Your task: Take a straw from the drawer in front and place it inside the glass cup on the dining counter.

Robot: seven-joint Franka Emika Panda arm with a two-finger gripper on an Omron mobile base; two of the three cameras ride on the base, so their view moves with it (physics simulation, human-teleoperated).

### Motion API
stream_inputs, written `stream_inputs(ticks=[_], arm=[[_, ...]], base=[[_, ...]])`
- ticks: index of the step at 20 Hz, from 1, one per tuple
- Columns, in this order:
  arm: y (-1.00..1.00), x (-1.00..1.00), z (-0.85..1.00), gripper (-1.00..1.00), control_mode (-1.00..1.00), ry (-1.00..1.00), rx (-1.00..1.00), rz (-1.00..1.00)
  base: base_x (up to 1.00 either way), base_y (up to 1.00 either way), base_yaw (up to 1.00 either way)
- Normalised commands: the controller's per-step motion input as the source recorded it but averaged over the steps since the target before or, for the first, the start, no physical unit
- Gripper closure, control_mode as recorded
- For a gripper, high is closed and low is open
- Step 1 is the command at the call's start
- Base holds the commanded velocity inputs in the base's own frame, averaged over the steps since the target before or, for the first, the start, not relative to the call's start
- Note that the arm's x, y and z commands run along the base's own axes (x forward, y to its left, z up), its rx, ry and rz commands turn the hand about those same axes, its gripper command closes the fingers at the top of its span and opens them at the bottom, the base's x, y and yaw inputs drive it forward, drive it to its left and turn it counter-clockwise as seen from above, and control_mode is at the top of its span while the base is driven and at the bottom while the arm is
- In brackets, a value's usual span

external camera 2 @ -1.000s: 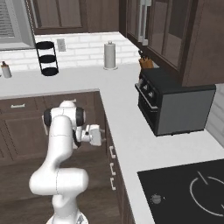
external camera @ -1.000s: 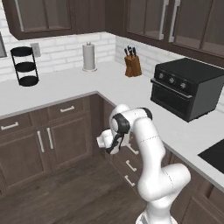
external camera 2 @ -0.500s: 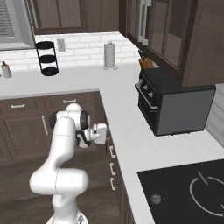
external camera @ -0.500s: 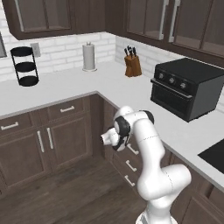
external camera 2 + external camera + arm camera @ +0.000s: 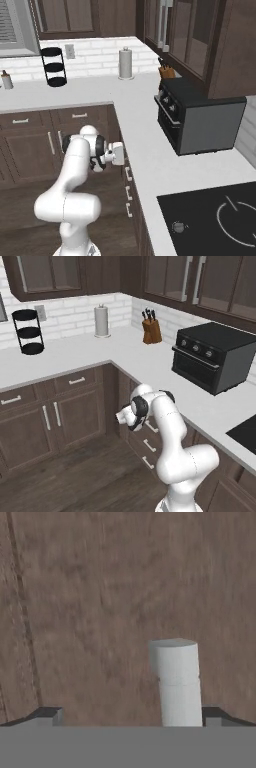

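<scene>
My counter (image 5: 75, 356) wraps the corner, carrying a black oven (image 5: 215, 356), paper towel roll (image 5: 102, 321) and knife block (image 5: 151, 328); no writing is readable. Below its edge my pincer (image 5: 132, 714) presses close to the drawer (image 5: 100, 602), its silver handle (image 5: 176, 679) between my wide-spread fingertips (image 5: 47, 714).

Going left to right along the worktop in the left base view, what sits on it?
Black tiered rack → paper towel roll → knife block → black toaster oven → corner of the black cooktop at the right edge.
</scene>
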Motion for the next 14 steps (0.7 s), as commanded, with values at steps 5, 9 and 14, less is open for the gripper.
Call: stream_inputs(ticks=[5,9,14], arm=[[-0.1,0.14,-0.13,1.0,-1.0,0.08,0.03,0.04],[0.0,-0.2,0.0,1.0,-1.0,0.0,0.13,0.09],[0.23,-0.5,0.0,1.0,-1.0,0.0,0.14,0.11]], base=[[0.0,0.0,0.0],[0.0,0.0,0.0],[0.0,0.0,0.0]])
